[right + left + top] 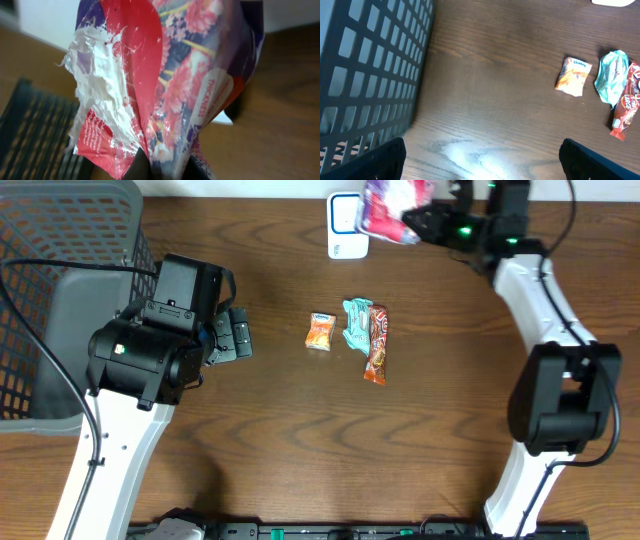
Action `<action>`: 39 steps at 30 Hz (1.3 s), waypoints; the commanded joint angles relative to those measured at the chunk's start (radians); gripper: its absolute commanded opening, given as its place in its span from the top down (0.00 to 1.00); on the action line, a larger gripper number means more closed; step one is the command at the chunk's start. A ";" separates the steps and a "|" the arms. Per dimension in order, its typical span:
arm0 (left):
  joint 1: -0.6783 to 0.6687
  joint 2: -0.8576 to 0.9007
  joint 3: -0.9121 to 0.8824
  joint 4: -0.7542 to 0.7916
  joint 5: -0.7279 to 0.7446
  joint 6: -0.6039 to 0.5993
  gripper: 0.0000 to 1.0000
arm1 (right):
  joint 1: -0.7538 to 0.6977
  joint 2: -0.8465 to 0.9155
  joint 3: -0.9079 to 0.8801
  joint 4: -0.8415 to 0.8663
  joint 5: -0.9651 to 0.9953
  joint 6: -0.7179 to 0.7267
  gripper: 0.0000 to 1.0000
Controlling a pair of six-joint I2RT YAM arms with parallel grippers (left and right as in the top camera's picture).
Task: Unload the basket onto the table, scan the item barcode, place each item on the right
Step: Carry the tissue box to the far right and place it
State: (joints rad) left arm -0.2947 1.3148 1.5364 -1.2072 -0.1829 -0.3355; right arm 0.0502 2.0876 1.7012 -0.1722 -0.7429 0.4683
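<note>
Two arms work at a wooden desk (280, 440), seen from overhead and from each wrist.

**Right arm.** It reaches to the far edge of the desk. The right gripper (412, 220) is clamped on a crinkled packet (392, 204) printed in red, purple and white. The packet is lifted off the wood and hangs just beside and partly above a white scanner box (345, 225) that stands at the far edge. In the right wrist view the packet (165, 85) fills most of the frame. Its lower end is pinched between the dark fingertips of the right gripper (159, 169), and pink flowers and small lettering show on the wrapper. Whether a barcode faces the box cannot be told.

**Left arm.** It sits over the left half of the desk. The left gripper (238, 335) is spread wide and holds nothing. In the left wrist view its two black fingers (375, 160) appear only at the bottom corners, with bare wood between them.

**Other items.**
- Three snacks lie in a row near the middle of the desk: an orange sachet (318, 331), a teal wrapper (356, 323) and a red-brown bar (376, 343).
- The teal wrapper touches the bar, while the sachet lies slightly apart.
- A grey plastic basket (60, 240) occupies the far left corner.
</note>
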 commanded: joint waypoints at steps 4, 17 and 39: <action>0.004 -0.002 0.004 -0.004 -0.009 0.010 0.02 | 0.162 0.003 0.015 0.033 0.462 0.122 0.99; 0.004 -0.002 0.004 -0.004 -0.009 0.010 0.02 | -0.054 -0.011 0.018 -0.090 0.546 0.201 0.99; 0.004 -0.002 0.004 -0.004 -0.009 0.010 0.02 | -0.524 -0.008 0.017 -0.293 0.690 0.311 0.36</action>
State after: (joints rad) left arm -0.2947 1.3148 1.5364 -1.2076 -0.1829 -0.3355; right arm -0.4587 2.0876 1.7012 -0.4770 -0.0368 0.8425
